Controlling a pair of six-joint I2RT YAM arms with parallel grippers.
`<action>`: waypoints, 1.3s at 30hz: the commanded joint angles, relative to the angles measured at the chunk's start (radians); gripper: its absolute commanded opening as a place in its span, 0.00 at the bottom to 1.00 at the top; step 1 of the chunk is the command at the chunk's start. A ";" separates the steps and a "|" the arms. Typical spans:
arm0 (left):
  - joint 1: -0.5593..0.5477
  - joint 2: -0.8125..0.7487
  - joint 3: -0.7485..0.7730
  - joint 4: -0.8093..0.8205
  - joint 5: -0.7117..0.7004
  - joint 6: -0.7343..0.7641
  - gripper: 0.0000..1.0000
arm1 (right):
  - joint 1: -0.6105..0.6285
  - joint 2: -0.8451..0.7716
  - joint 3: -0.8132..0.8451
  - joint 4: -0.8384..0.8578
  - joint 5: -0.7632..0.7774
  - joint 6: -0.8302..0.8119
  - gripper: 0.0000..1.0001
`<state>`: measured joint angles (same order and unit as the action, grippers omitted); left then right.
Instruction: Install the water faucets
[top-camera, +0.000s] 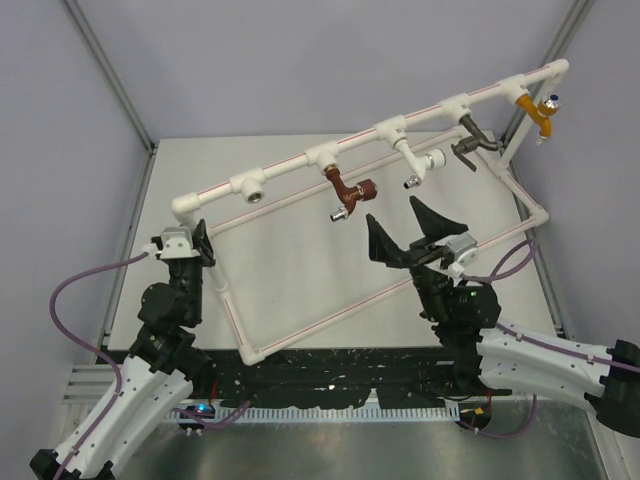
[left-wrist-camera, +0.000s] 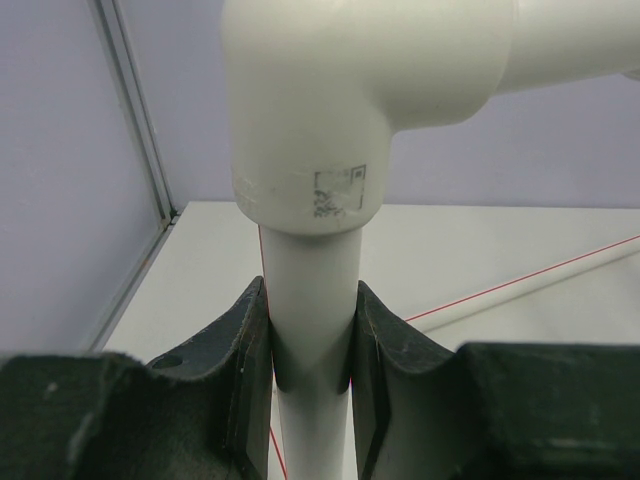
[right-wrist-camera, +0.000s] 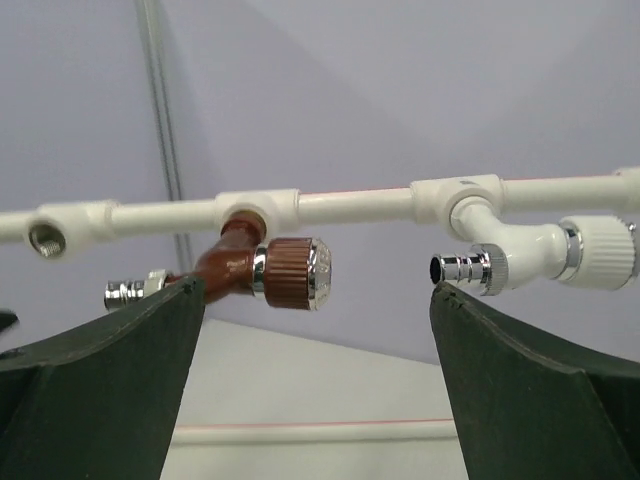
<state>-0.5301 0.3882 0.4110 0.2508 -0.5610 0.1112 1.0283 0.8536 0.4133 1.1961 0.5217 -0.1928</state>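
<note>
The reddish-brown faucet (top-camera: 348, 192) hangs from a tee of the white pipe frame (top-camera: 300, 163), spout down-left, round knob to the right. In the right wrist view it (right-wrist-camera: 262, 272) sits just beyond my fingers. My right gripper (top-camera: 412, 233) is open and empty, a little in front of and below the faucet, apart from it. My left gripper (top-camera: 200, 243) is shut on the frame's upright leg (left-wrist-camera: 311, 330) just below the corner elbow (left-wrist-camera: 340, 110).
On the same rail are a white tap (top-camera: 424, 166), a dark bronze-grey lever tap (top-camera: 473, 146), an orange tap with blue knob (top-camera: 541, 113) and an open tee socket (top-camera: 252, 190). The frame's lower pipes (top-camera: 330, 315) lie on the table.
</note>
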 joint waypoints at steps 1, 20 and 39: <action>-0.018 0.040 0.000 -0.039 0.075 -0.001 0.00 | 0.004 -0.112 0.053 -0.352 -0.256 -0.581 0.98; -0.018 0.049 0.000 -0.044 0.078 -0.004 0.00 | 0.006 0.087 0.374 -0.791 -0.322 -1.292 0.92; -0.022 0.041 0.000 -0.042 0.079 -0.004 0.00 | -0.025 0.268 0.430 -0.609 -0.307 -1.070 0.15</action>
<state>-0.5301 0.4019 0.4110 0.2634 -0.5629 0.1108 1.0107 1.0973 0.8135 0.5236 0.2394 -1.4464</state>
